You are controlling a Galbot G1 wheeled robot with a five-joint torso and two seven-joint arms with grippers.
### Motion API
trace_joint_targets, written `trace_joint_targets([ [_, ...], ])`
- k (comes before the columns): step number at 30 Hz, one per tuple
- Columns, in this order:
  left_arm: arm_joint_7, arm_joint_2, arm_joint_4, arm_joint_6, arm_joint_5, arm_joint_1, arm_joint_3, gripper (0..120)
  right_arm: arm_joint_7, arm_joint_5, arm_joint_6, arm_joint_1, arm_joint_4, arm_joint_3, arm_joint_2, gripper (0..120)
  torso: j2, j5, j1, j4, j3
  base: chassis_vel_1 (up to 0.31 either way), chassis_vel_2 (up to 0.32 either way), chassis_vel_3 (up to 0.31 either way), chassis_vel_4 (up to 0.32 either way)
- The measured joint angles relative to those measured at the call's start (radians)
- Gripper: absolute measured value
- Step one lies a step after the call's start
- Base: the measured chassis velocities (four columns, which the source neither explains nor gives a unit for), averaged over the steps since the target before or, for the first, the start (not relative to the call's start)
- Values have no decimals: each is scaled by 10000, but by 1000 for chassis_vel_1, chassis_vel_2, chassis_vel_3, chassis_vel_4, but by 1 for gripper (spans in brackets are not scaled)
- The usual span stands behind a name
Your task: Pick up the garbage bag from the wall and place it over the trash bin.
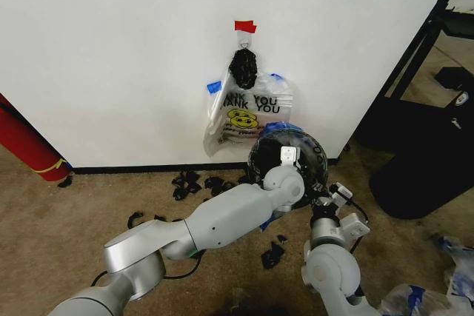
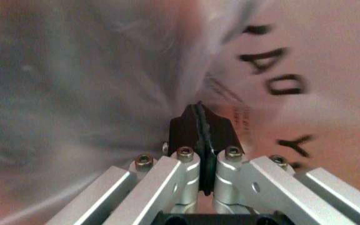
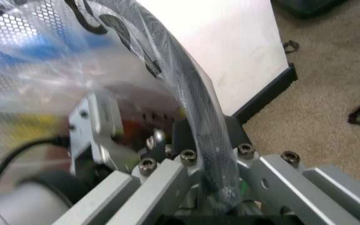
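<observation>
The left end effector (image 2: 200, 140) is reaching inside the small round black wire-mesh trash bin (image 1: 315, 155), its fingers pinching together on the thin clear plastic garbage bag (image 2: 105, 70) that is draping all around it. The right end effector (image 3: 208, 154) is clamping the bin's rim and bag film, just beside the left, below the large plain white wall (image 1: 111, 49).

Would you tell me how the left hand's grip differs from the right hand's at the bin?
The left hand pinches only thin film of the garbage bag; the right hand clamps the bag-covered rim of the trash bin. The left hand is surrounded by plastic; the right hand sits at the bin's edge. Both are shut.
</observation>
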Motion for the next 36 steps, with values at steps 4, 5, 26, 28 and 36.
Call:
trace_joint_targets([
  [4, -194, 76, 110, 410, 26, 7, 49, 0, 4, 89, -58, 13, 45, -5, 0, 0, 0, 0, 0, 0, 0, 0, 0, 0, 0],
  [5, -229, 98, 113, 478, 26, 7, 52, 0, 5, 89, -63, 17, 45, -17, 15, 0, 0, 0, 0, 0, 0, 0, 0, 0, 0],
  [26, -90, 1423, -2378, -1622, 386, 251, -494, 0, 87, 226, -85, 129, -151, 140, 51, 0, 0, -1, 0, 0, 0, 0, 0, 0, 0],
  [28, -82, 1224, -2173, -1871, 525, 237, -611, 0, 81, 204, -90, 112, -125, 112, 61, 0, 0, -1, 0, -1, 0, 0, 0, 0, 0],
  [36, -63, 493, -1606, -1966, 706, 229, -491, 0, 104, 76, -98, 14, -72, -2, 168, 0, 0, 1, 0, -2, 0, 0, 0, 0, 0],
])
